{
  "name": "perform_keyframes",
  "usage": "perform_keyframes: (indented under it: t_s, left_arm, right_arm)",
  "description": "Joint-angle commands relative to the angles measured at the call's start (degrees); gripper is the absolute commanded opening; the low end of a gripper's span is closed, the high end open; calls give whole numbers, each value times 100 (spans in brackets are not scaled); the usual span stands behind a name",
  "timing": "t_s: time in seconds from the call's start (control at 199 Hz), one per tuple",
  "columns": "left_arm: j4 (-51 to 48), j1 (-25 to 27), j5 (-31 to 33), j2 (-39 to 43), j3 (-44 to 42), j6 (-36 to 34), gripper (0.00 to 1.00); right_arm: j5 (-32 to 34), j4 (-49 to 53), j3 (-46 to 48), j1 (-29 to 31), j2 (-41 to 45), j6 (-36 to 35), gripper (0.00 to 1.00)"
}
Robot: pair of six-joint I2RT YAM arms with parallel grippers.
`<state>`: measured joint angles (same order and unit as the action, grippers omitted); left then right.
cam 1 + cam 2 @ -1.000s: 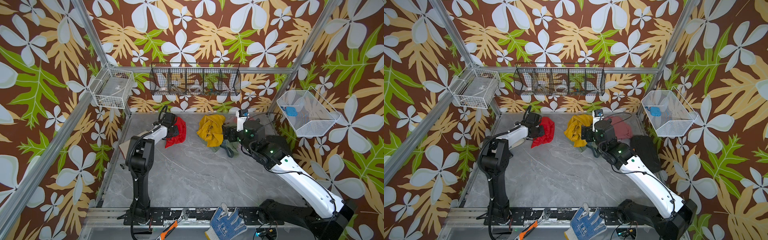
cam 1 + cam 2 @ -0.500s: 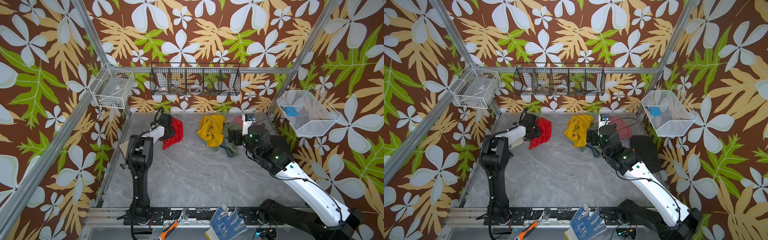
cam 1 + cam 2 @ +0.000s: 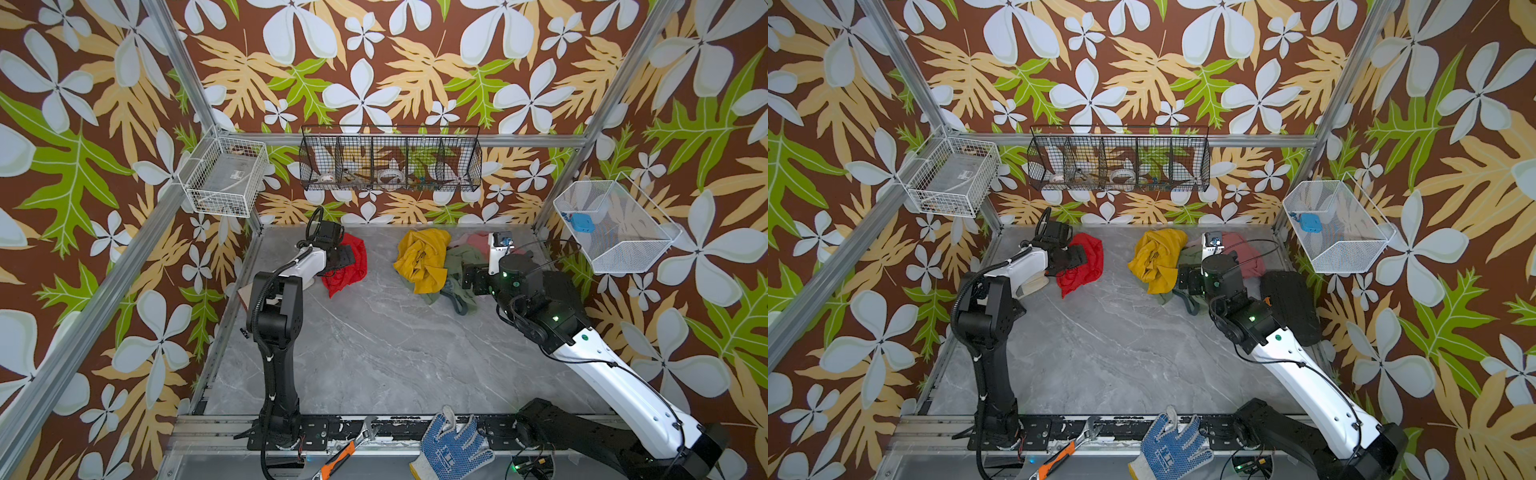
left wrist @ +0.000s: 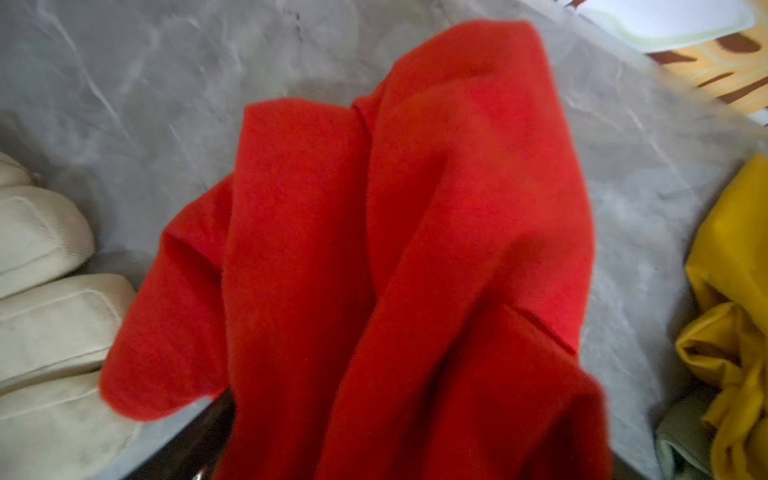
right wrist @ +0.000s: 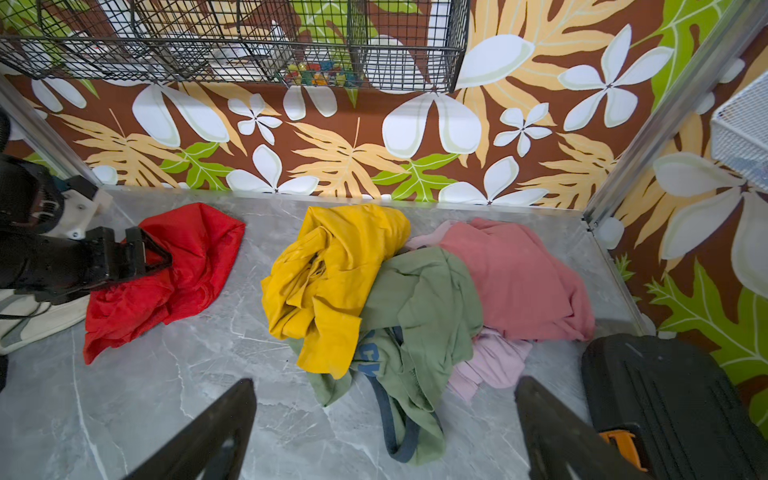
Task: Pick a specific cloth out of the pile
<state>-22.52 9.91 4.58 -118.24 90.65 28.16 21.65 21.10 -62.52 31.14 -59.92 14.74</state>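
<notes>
Red cloth (image 5: 187, 266) left of pile (image 5: 415, 291), bunched against L gripper (image 5: 153, 255) (grip unclear): may snag & drag w/ arm. R gripper (image 5: 384, 382) wide, empty.

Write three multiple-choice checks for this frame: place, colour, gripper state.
1. Relative to the pile, the red cloth lies: A on top of it; B apart on the table, at the left gripper; C beneath it.
2. The pile's cloth nearest the red cloth is: A dusty pink; B mustard yellow; C olive green.
3. The right gripper is: A open and empty; B shut on a cloth; C out of view.
Key: 1 B, bare table lies between; 2 B, yellow cloth ends the pile there; 3 A, fingers wide apart, nothing between.
</notes>
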Motion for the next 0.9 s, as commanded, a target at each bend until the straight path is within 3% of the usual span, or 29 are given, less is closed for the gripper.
perform_keyframes:
  t_s: [0.0, 0.326, 0.492, 0.697, 0.898]
  left_arm:
    - [3, -21, 224, 156, 23, 47, 100]
    - [-160, -21, 815, 702, -106, 80, 100]
    - [292, 15, 813, 1345, -731, -19, 100]
    - [1223, 132, 1111, 2691, -2269, -295, 100]
    - [2309, 140, 1569, 4251, -3936, -508, 100]
  right_arm:
    - [141, 73, -106, -11, 49, -168, 97]
    - [351, 157, -7, -119, 351, -418, 100]
    - [272, -133, 310, -328, 550, -609, 100]
    - [475, -1649, 1722, -669, 1155, -992, 100]
    - [-71, -3575, 3509, -1839, 1512, -815, 100]
